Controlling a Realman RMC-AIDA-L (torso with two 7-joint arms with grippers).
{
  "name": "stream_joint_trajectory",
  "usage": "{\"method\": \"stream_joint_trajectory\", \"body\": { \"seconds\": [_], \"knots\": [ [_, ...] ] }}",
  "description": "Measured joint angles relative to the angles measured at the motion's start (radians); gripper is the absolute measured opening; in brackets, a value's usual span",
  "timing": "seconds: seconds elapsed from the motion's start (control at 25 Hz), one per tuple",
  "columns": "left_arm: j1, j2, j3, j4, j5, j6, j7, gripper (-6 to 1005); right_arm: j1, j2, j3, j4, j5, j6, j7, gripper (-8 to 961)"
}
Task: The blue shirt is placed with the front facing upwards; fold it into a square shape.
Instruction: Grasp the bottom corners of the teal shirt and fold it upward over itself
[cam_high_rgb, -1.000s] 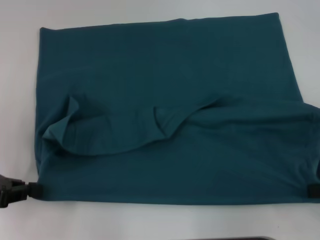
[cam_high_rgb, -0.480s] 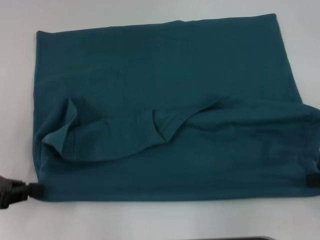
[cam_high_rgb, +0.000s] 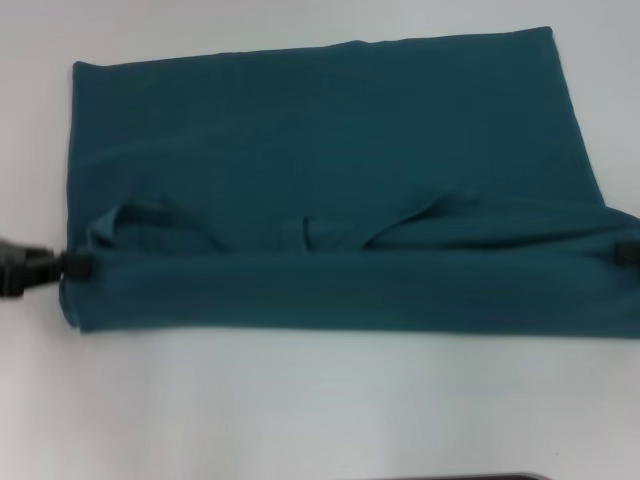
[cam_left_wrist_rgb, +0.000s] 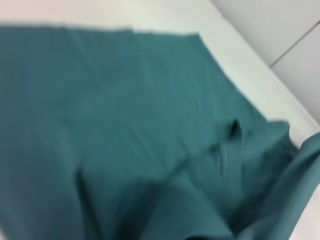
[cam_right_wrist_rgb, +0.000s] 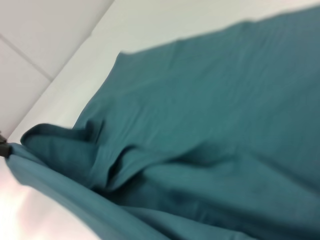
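the large dark teal-blue cotton shirt (cam_high_rgb: 330, 170) lies spread on the white table (cam_high_rgb: 300, 410), its near hem raised between both grippers. the left gripper (cam_high_rgb: 68, 266) pinches one hem corner, the right gripper (cam_high_rgb: 628, 254) the other. no lettering or label shows

A plain white surface (cam_high_rgb: 300, 400) fills the head view, bare along its near part and at the far corners. A thin dark strip (cam_high_rgb: 450, 477) shows at the near edge of that view; what it is cannot be told. Beyond the surface, both wrist views show a pale wall (cam_left_wrist_rgb: 280, 25) crossed by thin seams.
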Motion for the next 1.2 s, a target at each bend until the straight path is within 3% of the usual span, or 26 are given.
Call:
{"method": "stream_joint_trajectory", "body": {
  "seconds": [0.2,0.6,0.8,1.0,1.2],
  "knots": [
    [-0.104,0.01,-0.036,0.005,-0.001,-0.038,-0.023,2,0.075,-0.014,0.019,0.006,0.003,0.057,0.042,46],
    [-0.273,0.013,-0.024,0.123,0.003,-0.297,-0.066,2,0.212,-0.004,0.004,0.074,0.026,0.314,0.066,46],
    [-0.3,0.004,0.052,0.174,0.001,-0.507,-0.106,2,0.269,0.003,-0.03,0.178,0.027,0.512,0.058,46],
    [-0.329,-0.007,0.074,0.231,-0.002,-0.677,-0.108,2,0.317,0.026,-0.084,0.235,0.029,0.695,0.054,47],
    [-0.347,-0.005,0.077,0.263,-0.002,-0.735,-0.104,2,0.354,0.041,-0.11,0.249,0.042,0.797,0.051,47]
  ]
}}
